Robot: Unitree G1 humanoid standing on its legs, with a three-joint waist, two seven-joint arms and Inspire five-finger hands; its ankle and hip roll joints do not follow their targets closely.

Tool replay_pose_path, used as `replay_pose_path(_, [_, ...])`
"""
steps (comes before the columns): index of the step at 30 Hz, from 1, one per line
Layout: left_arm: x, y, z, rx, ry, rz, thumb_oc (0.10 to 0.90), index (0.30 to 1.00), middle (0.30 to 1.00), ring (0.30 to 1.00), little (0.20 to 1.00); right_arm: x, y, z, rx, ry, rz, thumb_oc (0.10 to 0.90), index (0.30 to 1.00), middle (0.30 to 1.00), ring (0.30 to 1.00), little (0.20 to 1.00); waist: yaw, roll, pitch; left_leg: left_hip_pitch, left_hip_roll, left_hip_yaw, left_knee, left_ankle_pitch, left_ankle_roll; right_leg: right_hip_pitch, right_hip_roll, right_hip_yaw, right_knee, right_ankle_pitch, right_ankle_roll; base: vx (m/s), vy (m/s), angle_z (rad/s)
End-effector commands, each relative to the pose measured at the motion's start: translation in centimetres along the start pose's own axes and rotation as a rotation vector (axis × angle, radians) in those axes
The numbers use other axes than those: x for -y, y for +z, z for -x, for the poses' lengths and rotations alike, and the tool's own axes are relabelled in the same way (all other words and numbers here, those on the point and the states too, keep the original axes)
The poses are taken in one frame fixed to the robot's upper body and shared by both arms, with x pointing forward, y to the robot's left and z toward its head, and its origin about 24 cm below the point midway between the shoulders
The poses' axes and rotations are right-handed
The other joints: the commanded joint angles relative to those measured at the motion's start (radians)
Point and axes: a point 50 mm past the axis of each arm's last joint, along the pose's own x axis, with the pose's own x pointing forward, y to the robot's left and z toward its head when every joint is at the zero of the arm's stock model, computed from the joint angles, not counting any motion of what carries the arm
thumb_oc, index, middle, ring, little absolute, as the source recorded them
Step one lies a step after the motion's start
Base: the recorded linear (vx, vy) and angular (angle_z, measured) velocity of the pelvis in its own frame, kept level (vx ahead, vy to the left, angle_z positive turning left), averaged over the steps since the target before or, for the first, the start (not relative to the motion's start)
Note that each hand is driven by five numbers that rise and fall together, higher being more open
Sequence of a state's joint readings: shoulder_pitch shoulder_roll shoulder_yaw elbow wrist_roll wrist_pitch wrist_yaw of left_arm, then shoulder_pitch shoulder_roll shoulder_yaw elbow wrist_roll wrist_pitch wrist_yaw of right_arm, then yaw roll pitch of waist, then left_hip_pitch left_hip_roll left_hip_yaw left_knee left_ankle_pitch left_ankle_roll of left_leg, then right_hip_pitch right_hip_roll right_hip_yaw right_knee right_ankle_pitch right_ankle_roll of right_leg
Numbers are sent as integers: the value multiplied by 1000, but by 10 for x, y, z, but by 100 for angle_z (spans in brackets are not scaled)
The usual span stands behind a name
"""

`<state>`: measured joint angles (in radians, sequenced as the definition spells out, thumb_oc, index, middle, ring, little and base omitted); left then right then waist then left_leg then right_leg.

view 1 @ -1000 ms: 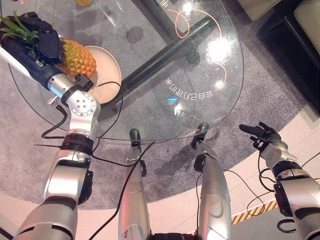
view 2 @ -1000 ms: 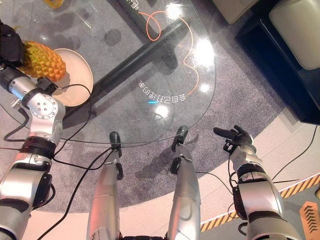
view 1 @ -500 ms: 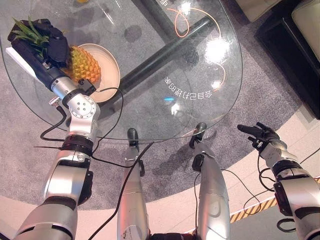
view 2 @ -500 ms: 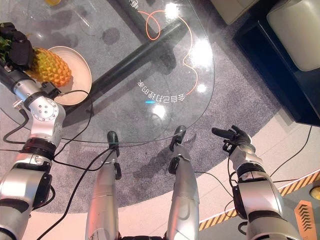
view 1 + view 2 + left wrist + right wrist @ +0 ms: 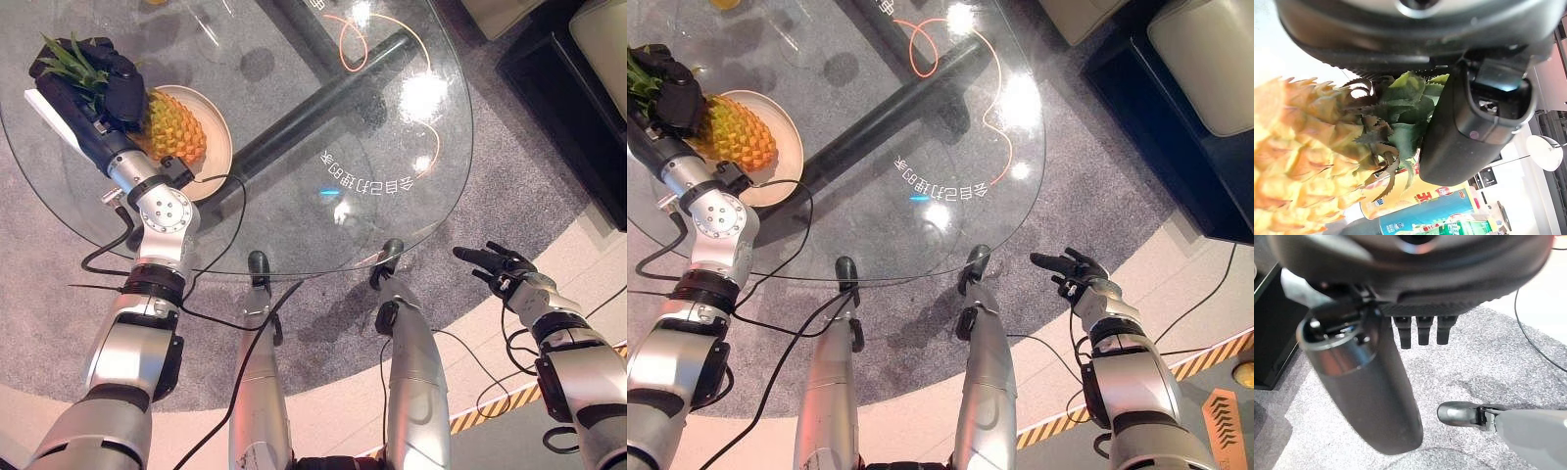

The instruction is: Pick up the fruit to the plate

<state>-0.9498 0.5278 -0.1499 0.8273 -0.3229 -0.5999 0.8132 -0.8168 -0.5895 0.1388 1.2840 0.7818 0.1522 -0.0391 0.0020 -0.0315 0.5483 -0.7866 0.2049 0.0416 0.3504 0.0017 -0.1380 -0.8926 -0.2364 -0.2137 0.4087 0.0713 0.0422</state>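
Observation:
A yellow-orange pineapple (image 5: 171, 129) with a green leafy crown lies over the beige plate (image 5: 221, 137) at the glass table's far left. My left hand (image 5: 110, 80) is shut on it near the crown; in the left wrist view the thumb (image 5: 1469, 127) presses beside the leaves and the scaly body (image 5: 1303, 161) sits close by. Whether the fruit rests on the plate or hangs just above it, I cannot tell. My right hand (image 5: 495, 264) hangs open and empty off the table's near right side, above the carpet.
The round glass table (image 5: 392, 117) has a dark bar under it. An orange cord loop (image 5: 353, 39) lies at the far middle. Dark furniture (image 5: 578, 78) stands at the far right. Cans and bottles (image 5: 1420, 215) show past the pineapple in the left wrist view.
My left hand has carried the pineapple to the right, further over the plate. My right hand has moved a little, level, its fingers still spread. The camera has shifted slightly.

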Motion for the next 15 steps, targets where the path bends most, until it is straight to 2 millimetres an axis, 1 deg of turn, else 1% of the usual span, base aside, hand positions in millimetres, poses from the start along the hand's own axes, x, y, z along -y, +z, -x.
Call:
replay_pose_path(1, [5,63,-44,260,49,124,100,300,300,300,200,19,-6,1,-27,-68,69,800,900,900,900,900,16,-4,-28,-70,5,6,26,34,1,40,-29,14,42,-83,86,0,0,0])
replay_pose_path(3, [6,65,-45,263,47,123,100,300,300,300,200,18,-4,1,-24,-69,69,800,900,900,900,900,17,-3,-28,-70,6,6,24,35,0,40,-29,14,40,-82,86,-1,5,-3])
replay_pose_path(4, [6,65,-45,263,47,124,114,312,312,312,214,18,-3,1,-22,-70,70,800,900,900,900,900,16,-3,-28,-70,6,6,24,35,-1,40,-29,14,39,-81,87,0,0,0])
replay_pose_path(5, [6,65,-46,264,45,124,215,399,399,399,315,19,-3,1,-21,-70,70,800,900,900,900,900,17,-3,-28,-71,5,6,24,34,-1,41,-29,13,37,-81,87,0,0,0])
replay_pose_path(6, [6,65,-46,264,40,122,259,436,436,436,359,19,-3,1,-19,-70,69,800,900,900,900,900,17,-3,-28,-71,5,6,24,34,-1,40,-30,13,36,-81,87,0,0,0])
replay_pose_path(7, [6,65,-46,263,39,121,276,451,451,451,376,19,-3,1,-17,-70,70,800,900,900,900,900,17,-2,-28,-72,5,5,24,34,0,39,-29,13,37,-81,87,0,0,0])
replay_pose_path(8, [6,65,-46,262,40,121,350,514,514,514,450,19,-3,1,-16,-70,70,800,900,900,900,900,16,-2,-28,-73,4,6,25,33,1,38,-29,13,36,-80,87,0,0,0])
replay_pose_path(9, [6,66,-46,262,41,121,383,542,542,542,483,19,-3,1,-15,-69,71,800,900,900,900,900,16,-3,-28,-73,4,6,25,33,1,37,-28,13,36,-79,87,0,0,0])
replay_pose_path(10, [6,66,-46,261,42,122,399,556,556,556,499,19,-2,1,-14,-69,70,800,900,900,900,900,16,-3,-28,-75,3,6,26,33,2,36,-28,14,36,-79,87,0,0,0])
replay_pose_path(12, [7,66,-46,262,45,122,353,516,516,516,453,19,-2,1,-10,-71,68,800,900,900,900,900,16,-2,-28,-76,1,6,25,33,1,35,-28,13,33,-78,88,0,0,0])
replay_pose_path(13, [7,66,-46,262,46,123,292,465,465,465,392,19,-2,1,-9,-72,68,800,900,900,900,900,16,-2,-28,-75,1,6,24,33,1,36,-28,13,32,-77,87,0,0,0])
replay_pose_path(14, [7,65,-46,262,47,123,265,441,441,441,365,19,-2,1,-9,-73,69,800,900,900,900,900,16,-2,-28,-75,0,6,24,33,1,35,-28,12,31,-77,87,0,0,0])
replay_pose_path(15, [7,65,-46,262,47,123,265,441,441,441,365,19,-2,1,-9,-73,69,800,900,900,900,900,16,-1,-28,-75,0,6,24,33,1,35,-28,12,31,-77,87,0,0,0])
